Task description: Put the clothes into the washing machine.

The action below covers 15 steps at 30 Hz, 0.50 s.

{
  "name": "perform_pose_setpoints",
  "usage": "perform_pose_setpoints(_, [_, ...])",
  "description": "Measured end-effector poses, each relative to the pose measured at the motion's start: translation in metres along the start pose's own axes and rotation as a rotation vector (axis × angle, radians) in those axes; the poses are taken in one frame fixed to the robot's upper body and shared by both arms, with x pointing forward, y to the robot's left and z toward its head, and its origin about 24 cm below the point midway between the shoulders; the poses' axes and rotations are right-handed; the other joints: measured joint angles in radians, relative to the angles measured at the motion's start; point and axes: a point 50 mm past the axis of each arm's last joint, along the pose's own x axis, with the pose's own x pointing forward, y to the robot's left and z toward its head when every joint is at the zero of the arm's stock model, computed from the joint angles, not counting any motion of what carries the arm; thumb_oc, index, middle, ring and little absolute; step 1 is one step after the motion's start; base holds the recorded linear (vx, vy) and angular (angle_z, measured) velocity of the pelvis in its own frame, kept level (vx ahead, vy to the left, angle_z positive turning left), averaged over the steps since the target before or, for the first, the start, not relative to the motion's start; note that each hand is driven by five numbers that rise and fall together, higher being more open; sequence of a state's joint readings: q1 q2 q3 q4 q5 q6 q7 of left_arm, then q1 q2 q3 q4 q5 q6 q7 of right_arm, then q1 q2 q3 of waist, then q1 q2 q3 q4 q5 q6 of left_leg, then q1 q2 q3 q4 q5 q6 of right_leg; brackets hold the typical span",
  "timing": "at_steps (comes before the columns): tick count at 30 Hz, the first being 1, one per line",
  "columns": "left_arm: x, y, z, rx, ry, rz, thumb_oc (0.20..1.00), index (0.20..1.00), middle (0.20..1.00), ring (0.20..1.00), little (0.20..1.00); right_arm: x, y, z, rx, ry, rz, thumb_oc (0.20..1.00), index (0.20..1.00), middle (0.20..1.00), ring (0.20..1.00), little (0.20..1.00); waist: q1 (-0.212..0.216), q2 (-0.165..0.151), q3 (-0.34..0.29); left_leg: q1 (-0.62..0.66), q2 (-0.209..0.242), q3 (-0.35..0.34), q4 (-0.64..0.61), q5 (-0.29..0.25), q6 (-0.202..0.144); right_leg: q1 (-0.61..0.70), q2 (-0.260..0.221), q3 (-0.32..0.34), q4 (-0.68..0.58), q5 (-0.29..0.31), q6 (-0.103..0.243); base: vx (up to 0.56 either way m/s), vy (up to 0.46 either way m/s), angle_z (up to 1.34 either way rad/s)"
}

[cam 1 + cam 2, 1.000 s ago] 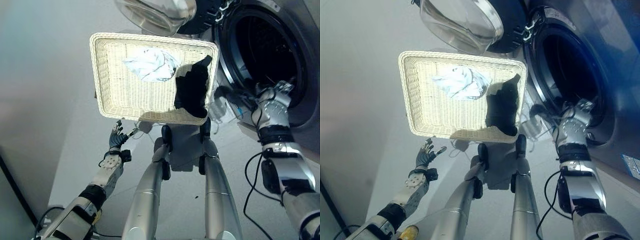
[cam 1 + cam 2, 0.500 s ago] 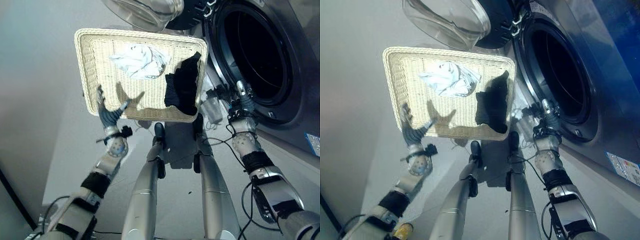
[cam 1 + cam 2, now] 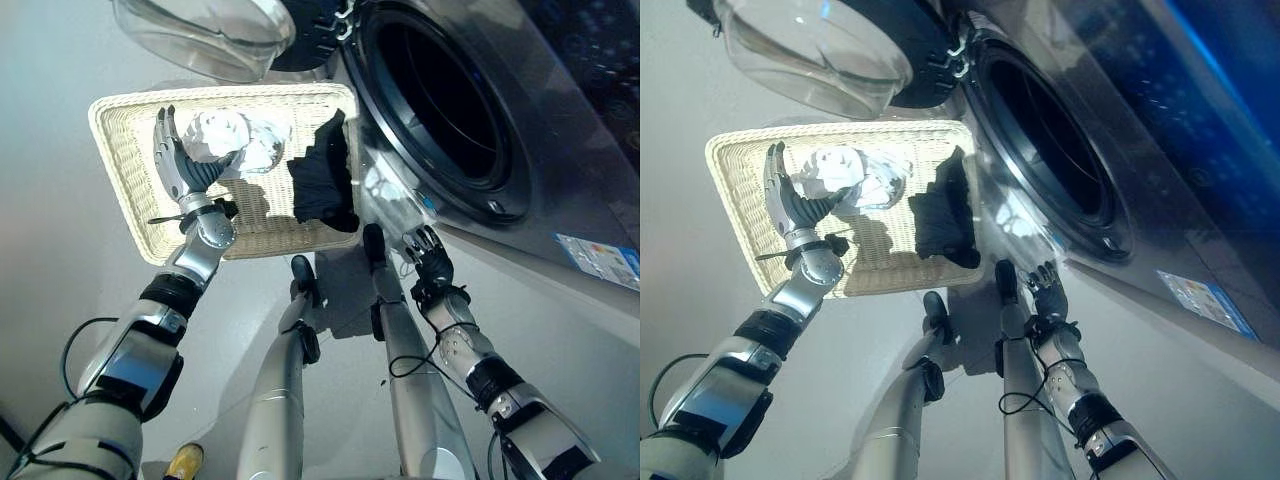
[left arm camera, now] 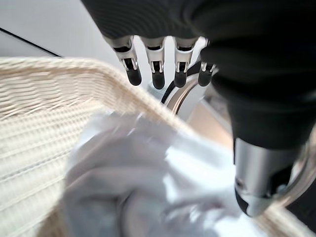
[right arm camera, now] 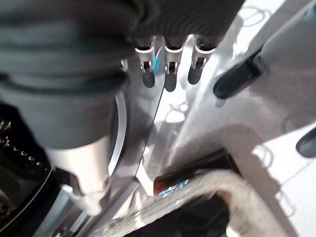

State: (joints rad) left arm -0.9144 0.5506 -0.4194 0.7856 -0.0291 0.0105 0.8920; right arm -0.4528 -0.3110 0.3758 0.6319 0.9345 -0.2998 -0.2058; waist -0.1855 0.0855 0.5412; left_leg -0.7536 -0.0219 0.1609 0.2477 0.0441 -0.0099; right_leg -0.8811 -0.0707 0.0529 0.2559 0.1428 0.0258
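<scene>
One white cloth (image 3: pixel 228 140) lies beneath the spread left robot hand (image 3: pixel 180 170).

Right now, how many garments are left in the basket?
2: a white garment under the open left hand, and a dark garment near the washing machine. More could lie underneath.

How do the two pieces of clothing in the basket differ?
The white garment is crumpled into a rounded heap toward the basket's far side, with the open left hand over it; the black garment is dark, flatter and draped against the wall nearest the washing machine, with no hand near it. Both lie in the wicker basket.
</scene>
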Motion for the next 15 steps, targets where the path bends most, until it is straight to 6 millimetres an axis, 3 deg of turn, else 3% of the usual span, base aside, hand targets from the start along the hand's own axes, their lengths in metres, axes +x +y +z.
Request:
perform_pose_setpoints(7, [0.015, 0.000, -0.013, 0.172, 0.154, -0.095, 1.000, 1.000, 1.000, 1.000, 1.000, 0.003, 0.003, 0.012, -0.086, -0.035, 0.046, 1.000, 1.000, 1.000, 1.000, 1.000, -0.049, -0.003, -0.001, -0.091, 0.004, 0.001, 0.072, -0.019, 0.000, -0.089, 0.005, 0.018, 0.059, -0.006, -0.002, 0.02, 0.086, 0.00])
perform_pose_setpoints(10, [0.024, 0.002, -0.012, 0.249, 0.171, -0.110, 1.000, 1.000, 1.000, 1.000, 1.000, 0.003, 0.003, 0.017, -0.097, -0.049, 0.058, 1.000, 1.000, 1.000, 1.000, 1.000, -0.050, -0.007, -0.002, -0.132, 0.008, 0.001, 0.113, -0.034, 0.003, -0.121, 0.011, 0.028, 0.076, -0.006, -0.002, 0.02, 0.083, -0.08])
perform_pose_setpoints(15, [0.044, 0.022, -0.009, 0.305, 0.229, -0.066, 1.000, 1.000, 1.000, 1.000, 1.000, 0.002, 0.007, 0.020, -0.089, -0.062, 0.078, 1.000, 1.000, 1.000, 1.000, 1.000, -0.080, -0.028, -0.003, -0.201, 0.003, 0.003, 0.159, -0.051, 0.009, -0.187, 0.017, 0.054, 0.090, 0.002, 0.009, 0.00, 0.098, -0.09])
